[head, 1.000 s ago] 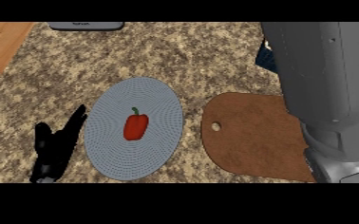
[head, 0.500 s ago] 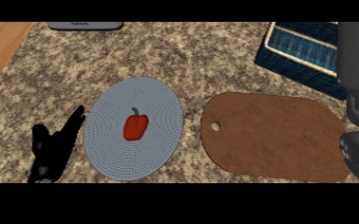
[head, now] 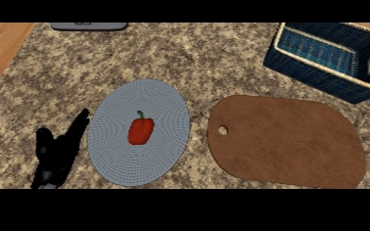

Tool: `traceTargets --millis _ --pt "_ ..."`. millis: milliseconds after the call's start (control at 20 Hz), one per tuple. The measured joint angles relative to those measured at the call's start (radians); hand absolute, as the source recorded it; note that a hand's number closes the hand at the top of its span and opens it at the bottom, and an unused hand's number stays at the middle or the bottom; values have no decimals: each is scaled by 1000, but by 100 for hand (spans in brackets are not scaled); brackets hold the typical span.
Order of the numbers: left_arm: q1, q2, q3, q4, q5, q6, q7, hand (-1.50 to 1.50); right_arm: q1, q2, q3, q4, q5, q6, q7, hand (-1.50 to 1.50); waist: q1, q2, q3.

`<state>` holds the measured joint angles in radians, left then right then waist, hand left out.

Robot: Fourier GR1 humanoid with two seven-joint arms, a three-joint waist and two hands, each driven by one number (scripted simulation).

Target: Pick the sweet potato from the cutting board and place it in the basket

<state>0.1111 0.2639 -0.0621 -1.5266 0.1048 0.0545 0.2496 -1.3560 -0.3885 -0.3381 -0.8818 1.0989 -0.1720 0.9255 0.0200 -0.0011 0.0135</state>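
The cutting board (head: 289, 144) lay bare; no sweet potato showed, perhaps already in the basket (head: 318, 61) beyond it. Left hand (head: 57, 154) rested open, empty, left of the board; right hand unseen.

Left hand (head: 57, 152) low at the counter's near-left edge, black fingers straight and pointing up, at rest. Right hand and forearm out of view.
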Motion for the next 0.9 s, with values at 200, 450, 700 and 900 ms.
traceTargets --millis 200,450,700,900 --pt "-3 -2 6 4 9 -15 -3 0 25 -22 -53 53 -52 -65 -68 150 2 1 1" --pt "5 -8 7 0 -6 -9 -12 0 75 -26 -125 85 -131 -166 -146 150 3 1 1" --pt "6 -15 10 4 -14 -4 -10 0 118 -26 -155 108 -183 -221 -215 150 -1 -2 2" --pt "11 -19 12 0 -19 -2 -8 0 170 -41 -146 149 -152 -260 -212 150 -5 -2 2"
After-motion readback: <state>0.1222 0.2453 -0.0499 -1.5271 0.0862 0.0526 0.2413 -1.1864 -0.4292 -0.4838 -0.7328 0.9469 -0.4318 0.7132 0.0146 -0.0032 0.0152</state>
